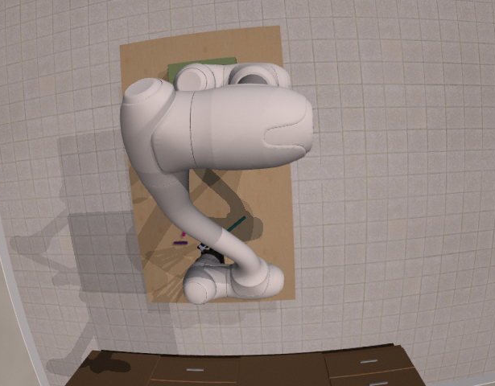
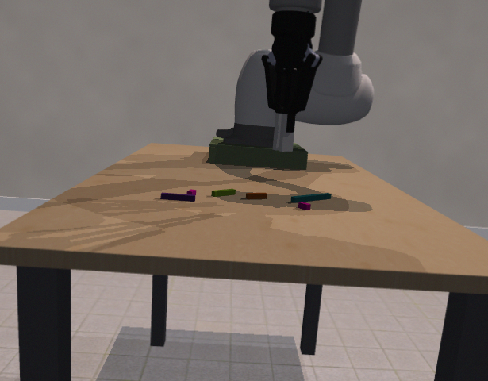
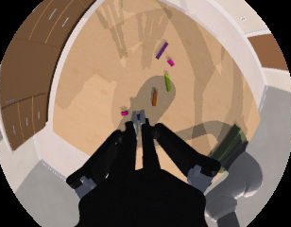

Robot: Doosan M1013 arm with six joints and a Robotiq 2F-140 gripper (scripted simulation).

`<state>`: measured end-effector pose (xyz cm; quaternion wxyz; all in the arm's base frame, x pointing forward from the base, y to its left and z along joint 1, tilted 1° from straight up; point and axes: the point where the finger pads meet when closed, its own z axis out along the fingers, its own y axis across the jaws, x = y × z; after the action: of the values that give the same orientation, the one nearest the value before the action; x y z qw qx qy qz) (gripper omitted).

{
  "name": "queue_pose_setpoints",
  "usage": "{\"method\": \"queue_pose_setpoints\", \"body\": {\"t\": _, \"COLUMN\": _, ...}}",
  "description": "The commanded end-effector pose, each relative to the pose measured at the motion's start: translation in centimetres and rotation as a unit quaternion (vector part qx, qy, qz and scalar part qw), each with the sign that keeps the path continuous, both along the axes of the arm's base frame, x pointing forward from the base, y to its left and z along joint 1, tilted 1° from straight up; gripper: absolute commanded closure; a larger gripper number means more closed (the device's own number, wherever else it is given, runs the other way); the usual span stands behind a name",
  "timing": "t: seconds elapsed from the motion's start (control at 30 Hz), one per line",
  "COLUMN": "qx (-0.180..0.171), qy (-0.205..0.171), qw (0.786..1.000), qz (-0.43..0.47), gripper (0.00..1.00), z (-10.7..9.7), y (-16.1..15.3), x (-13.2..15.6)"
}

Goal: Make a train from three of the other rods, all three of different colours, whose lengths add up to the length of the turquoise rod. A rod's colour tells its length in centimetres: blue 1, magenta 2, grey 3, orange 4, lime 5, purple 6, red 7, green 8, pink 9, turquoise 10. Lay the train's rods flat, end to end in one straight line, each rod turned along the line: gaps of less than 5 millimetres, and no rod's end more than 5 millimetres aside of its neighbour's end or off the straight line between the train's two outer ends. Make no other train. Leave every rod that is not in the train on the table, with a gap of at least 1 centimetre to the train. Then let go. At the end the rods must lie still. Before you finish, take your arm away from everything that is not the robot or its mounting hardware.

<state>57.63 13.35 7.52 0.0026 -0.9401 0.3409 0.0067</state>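
Observation:
My gripper [image 2: 286, 123] [image 3: 139, 116] is shut on a small blue rod [image 2: 282, 138] [image 3: 138, 115], held between the fingertips, high above the table. On the table lie, from left to right in the exterior view, a purple rod [image 2: 177, 197] [image 3: 161, 51] with a magenta rod [image 2: 191, 191] [image 3: 171, 61] at its right end, a lime rod [image 2: 223, 192] [image 3: 167, 81], an orange rod [image 2: 256, 195] [image 3: 155, 97], and the turquoise rod [image 2: 310, 198] [image 1: 237, 223] with a second magenta rod [image 2: 304, 205] [image 3: 125, 113] just in front of it. In the wrist view the turquoise rod is hidden.
The rods lie on a wooden table [image 2: 236, 246] [image 1: 276, 199]. The arm's green base block [image 2: 256, 156] [image 1: 197, 63] stands at the far end. In the overhead view the arm covers much of the table. Dark drawers [image 1: 280, 367] stand beyond the table's near end.

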Motion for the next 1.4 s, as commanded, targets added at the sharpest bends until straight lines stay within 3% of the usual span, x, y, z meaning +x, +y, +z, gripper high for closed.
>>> {"method": "queue_pose_setpoints", "body": {"t": 0.0, "qx": 0.0, "qy": 0.0, "qw": 1.0, "qz": 0.0, "gripper": 0.97, "z": -0.6, "y": 0.0, "x": 0.0}}
{"method": "queue_pose_setpoints", "body": {"t": 0.4, "qx": 0.0, "qy": 0.0, "qw": 1.0, "qz": 0.0, "gripper": 0.97, "z": -5.5, "y": 0.1, "x": -0.1}}
{"method": "queue_pose_setpoints", "body": {"t": 0.7, "qx": 0.0, "qy": 0.0, "qw": 1.0, "qz": 0.0, "gripper": 0.97, "z": -7.8, "y": 0.1, "x": -0.1}}
{"method": "queue_pose_setpoints", "body": {"t": 1.37, "qx": 0.0, "qy": 0.0, "qw": 1.0, "qz": 0.0, "gripper": 0.97, "z": -8.4, "y": 0.1, "x": -0.1}}
